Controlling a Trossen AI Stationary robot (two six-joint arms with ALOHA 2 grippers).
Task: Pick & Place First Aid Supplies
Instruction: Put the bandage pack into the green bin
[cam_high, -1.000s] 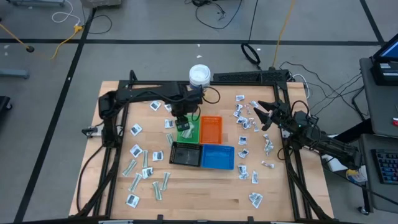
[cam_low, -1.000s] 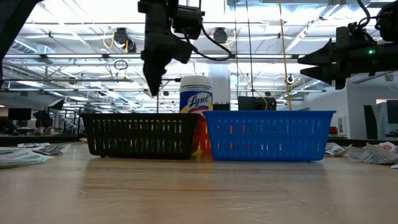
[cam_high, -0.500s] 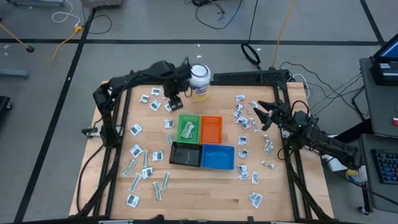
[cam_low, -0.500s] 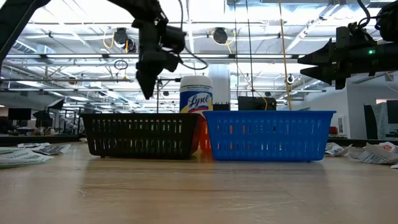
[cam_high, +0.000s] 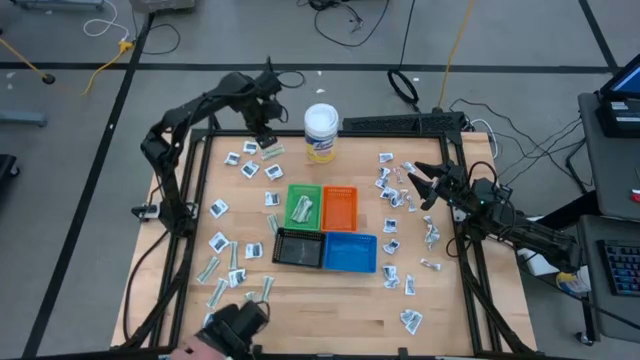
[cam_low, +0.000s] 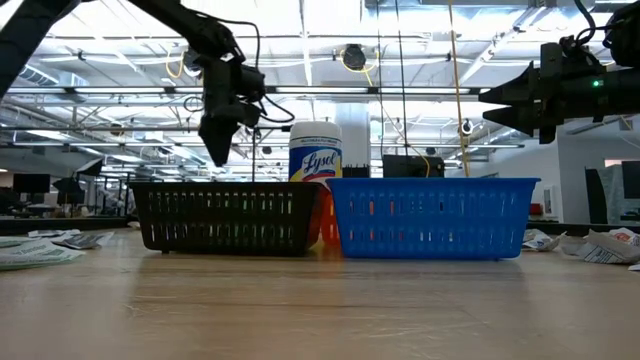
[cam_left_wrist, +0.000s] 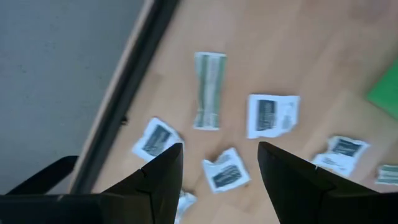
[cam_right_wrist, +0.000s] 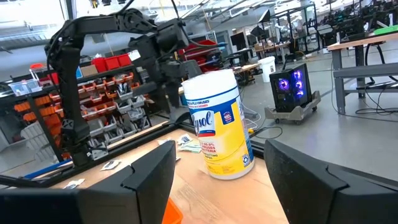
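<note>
Around eleven o'clock on the table (cam_high: 330, 320), a loose cluster of first aid packets (cam_left_wrist: 270, 115) and one slim wrapped strip (cam_left_wrist: 207, 90) lies below the left gripper (cam_high: 266, 137), which hovers with its fingers apart and nothing between them; this looks like the reach for a fresh pick, calling for a descent centred on a single packet. The yellow-labelled wipes tub (cam_high: 320, 132) stands just toward three o'clock of it, the green tray (cam_high: 303, 207) with the orange, black and blue ones sits at centre, and the right gripper (cam_high: 418, 185) waits wide and empty near three o'clock, while something dark intrudes at the seven o'clock edge.
</note>
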